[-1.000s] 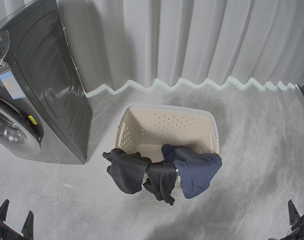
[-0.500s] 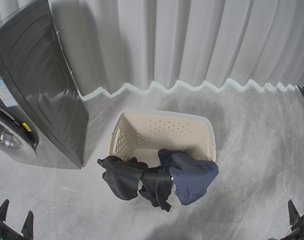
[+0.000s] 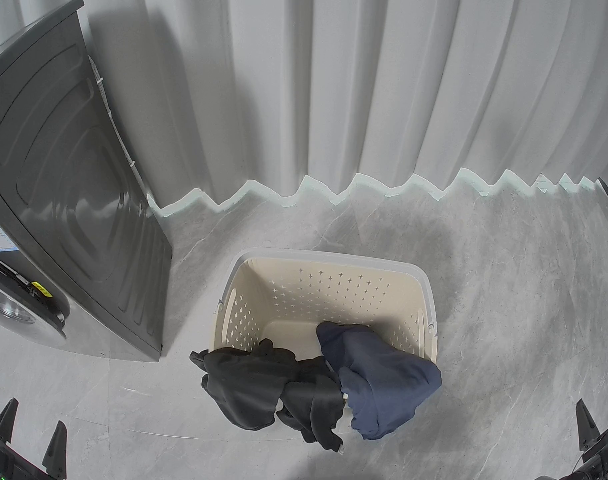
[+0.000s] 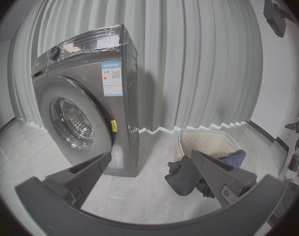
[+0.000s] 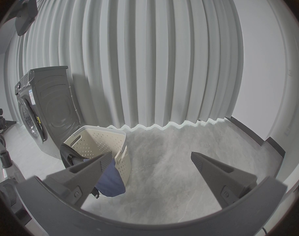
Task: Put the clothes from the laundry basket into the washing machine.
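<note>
We see the black clothes [image 3: 251, 385] and a navy garment [image 3: 384, 381] draped over the laundry basket's [image 3: 331, 260] near rim. They are well apart from our left gripper [image 3: 35, 415] and right gripper [image 3: 599, 395], both spread wide and empty. The washing machine [image 3: 64, 201] stands left of the basket.

One washing machine [image 3: 64, 188], one laundry basket [image 3: 325, 256], one navy garment [image 3: 384, 381], one black bundle [image 3: 251, 385].

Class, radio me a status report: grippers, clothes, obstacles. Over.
Left gripper and right gripper open, empty. Black garment and navy garment draped over cream perforated plastic basket's near rim. Grey washing machine's round glass door ajar.
</note>
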Robot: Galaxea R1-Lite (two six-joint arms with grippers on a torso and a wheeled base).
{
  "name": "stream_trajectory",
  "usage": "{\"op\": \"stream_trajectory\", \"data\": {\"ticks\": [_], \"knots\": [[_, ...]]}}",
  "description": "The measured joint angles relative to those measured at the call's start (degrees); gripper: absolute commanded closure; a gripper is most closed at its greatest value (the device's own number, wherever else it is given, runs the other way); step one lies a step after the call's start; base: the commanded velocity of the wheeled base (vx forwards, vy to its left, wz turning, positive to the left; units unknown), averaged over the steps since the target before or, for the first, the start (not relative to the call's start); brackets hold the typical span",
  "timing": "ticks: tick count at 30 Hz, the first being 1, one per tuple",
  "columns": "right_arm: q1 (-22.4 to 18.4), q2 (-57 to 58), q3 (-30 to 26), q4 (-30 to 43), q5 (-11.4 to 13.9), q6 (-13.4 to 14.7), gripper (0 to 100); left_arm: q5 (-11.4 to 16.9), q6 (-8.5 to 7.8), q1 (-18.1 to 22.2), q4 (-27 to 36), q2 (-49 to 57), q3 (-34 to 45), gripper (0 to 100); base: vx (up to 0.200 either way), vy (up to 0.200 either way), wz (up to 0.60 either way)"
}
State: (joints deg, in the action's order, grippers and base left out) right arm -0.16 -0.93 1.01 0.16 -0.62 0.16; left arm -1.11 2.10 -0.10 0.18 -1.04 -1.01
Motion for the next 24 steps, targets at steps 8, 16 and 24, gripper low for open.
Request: {"op": "stream_trajectory", "data": {"ticks": [8, 16, 24], "knots": [[0.0, 0.0, 0.0, 0.0, 0.0, 0.0, 0, 0.0, 0.01, 0.0, 0.0, 0.0, 0.0, 0, 0.1, 0.0, 0.0], [0.0, 0.0, 0.0, 0.0, 0.0, 0.0, 0, 0.0, 0.01, 0.0, 0.0, 0.0, 0.0, 0, 0.0, 0.0, 0.0], [0.0, 0.0, 0.0, 0.0, 0.0, -0.1, 0, 0.0, 0.06, 0.0, 0.0, 0.0, 0.0, 0, 0.15, 0.0, 0.0]]}}
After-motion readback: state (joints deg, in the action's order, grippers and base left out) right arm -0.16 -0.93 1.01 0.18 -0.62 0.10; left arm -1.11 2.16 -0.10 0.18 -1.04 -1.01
